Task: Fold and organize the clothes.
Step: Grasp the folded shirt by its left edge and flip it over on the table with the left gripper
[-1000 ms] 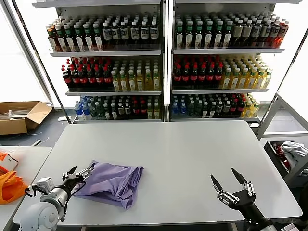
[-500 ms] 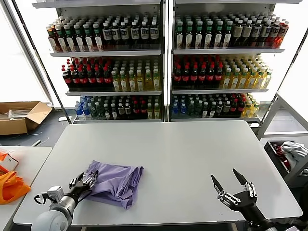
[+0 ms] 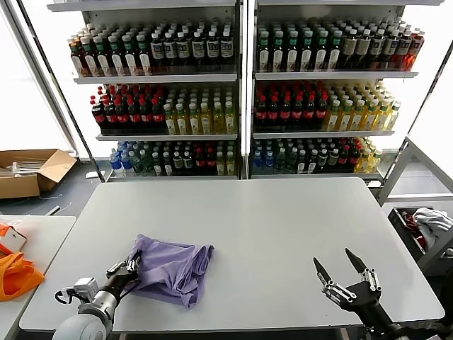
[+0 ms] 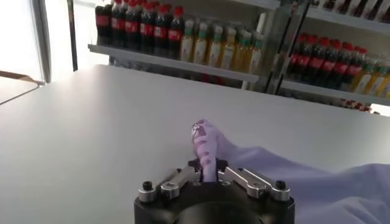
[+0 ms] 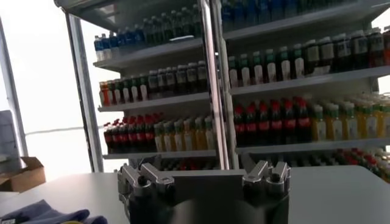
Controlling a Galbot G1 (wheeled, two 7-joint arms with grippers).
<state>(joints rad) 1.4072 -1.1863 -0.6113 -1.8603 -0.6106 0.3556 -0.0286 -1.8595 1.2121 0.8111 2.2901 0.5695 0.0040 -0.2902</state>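
The clothes (image 3: 175,265), a crumpled lavender T-shirt, lie on the white table (image 3: 283,212) near its front left. My left gripper (image 3: 128,270) sits low at the shirt's left edge. In the left wrist view, the left gripper (image 4: 209,168) is shut on a raised fold of the clothes (image 4: 205,139), pinched between its jaws. Over the table's front right corner my right gripper (image 3: 333,257) hangs open and holds nothing, far from the shirt. A corner of the clothes (image 5: 38,213) shows in the right wrist view.
Shelves of bottles (image 3: 241,92) stand behind the table. A side table on the left carries a bright orange bag (image 3: 14,273). A cardboard box (image 3: 28,171) sits on the floor at far left. A bin with cloth (image 3: 427,222) stands at the right.
My left gripper has lowered to the shirt's left edge and closed from open onto a fold of fabric. The right gripper stays open, shifted only slightly.
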